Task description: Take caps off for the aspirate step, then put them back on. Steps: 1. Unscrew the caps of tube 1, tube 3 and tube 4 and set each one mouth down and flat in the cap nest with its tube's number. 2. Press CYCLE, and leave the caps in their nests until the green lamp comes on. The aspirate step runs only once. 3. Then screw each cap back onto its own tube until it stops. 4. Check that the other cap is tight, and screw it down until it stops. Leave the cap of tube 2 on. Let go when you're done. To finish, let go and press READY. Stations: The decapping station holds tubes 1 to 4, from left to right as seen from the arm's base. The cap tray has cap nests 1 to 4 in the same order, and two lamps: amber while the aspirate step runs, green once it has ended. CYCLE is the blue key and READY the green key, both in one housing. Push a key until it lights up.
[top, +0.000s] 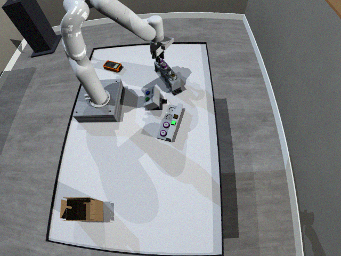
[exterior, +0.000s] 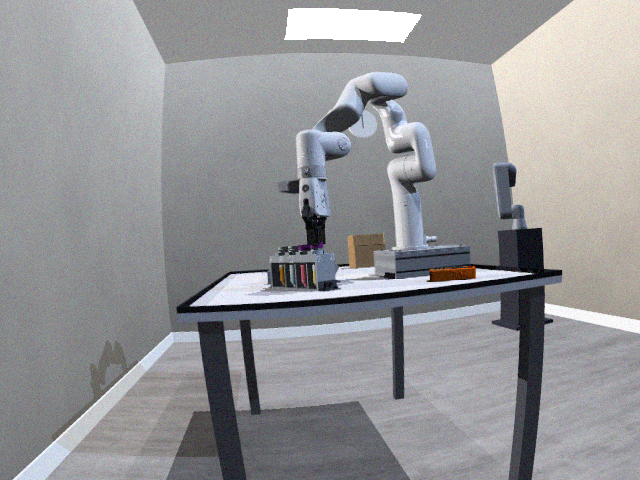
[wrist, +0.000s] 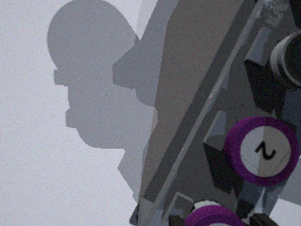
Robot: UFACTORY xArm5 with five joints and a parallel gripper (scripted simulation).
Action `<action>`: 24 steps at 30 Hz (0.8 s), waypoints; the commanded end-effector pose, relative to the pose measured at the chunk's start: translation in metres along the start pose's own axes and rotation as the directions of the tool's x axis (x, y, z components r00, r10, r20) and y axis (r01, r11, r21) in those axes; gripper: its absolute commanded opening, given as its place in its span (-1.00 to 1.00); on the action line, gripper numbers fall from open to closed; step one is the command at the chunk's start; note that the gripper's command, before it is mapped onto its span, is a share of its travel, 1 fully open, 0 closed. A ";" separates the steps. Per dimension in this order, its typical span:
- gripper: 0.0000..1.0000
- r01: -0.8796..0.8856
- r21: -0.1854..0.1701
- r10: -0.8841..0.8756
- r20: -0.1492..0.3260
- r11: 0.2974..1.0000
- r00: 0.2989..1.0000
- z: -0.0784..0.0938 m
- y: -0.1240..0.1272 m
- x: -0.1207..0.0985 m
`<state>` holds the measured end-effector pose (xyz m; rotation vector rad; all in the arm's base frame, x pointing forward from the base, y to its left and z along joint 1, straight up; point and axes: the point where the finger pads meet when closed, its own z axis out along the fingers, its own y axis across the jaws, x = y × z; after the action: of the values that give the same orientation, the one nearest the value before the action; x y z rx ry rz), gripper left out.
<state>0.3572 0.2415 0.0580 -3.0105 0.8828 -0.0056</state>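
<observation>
So the gripper (top: 157, 58) is right down on the tube 1 end of the decapping station (top: 168, 77), clamped shut on a purple cap (wrist: 213, 217). The wrist view only catches the top sliver of that cap at the bottom edge, so its number is cut off; given the position it should be tube 1's cap, but I can't read it. Can't tell either whether it's sitting on the tube or just above it. In the exterior view the fingers (exterior: 315, 227) cover most of it, with only a bit of purple poking out.

Next one along, the cap marked 2 (wrist: 262, 151) is plainly on its tube. Past that, a tube mouth (wrist: 289, 58) sits at the frame edge, half cropped and uncapped.

Over on the cap tray (top: 170, 122), two purple caps (top: 165, 125) and (top: 163, 134) sit in the two nests farthest from the station. The other two nests look bare. The green lamp (top: 173, 122) is lit. The key housing (top: 152, 100) stands between tray and arm base, blue key (top: 147, 92) and green key (top: 147, 98) tiny from the top.
</observation>
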 end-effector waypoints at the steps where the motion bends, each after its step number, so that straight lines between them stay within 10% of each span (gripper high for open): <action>1: -1.00 0.000 0.004 0.000 0.001 1.000 1.000 -0.001 -0.001 0.001; 3: -1.00 0.000 0.004 0.000 0.001 1.000 1.000 -0.001 -0.001 0.001; 4: -0.08 0.000 0.004 0.000 0.001 1.000 1.000 -0.001 -0.001 0.001; 24: -0.08 0.000 0.004 0.000 0.001 1.000 1.000 -0.001 -0.001 0.001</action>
<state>0.3572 0.2416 0.0576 -3.0103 0.8828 -0.0059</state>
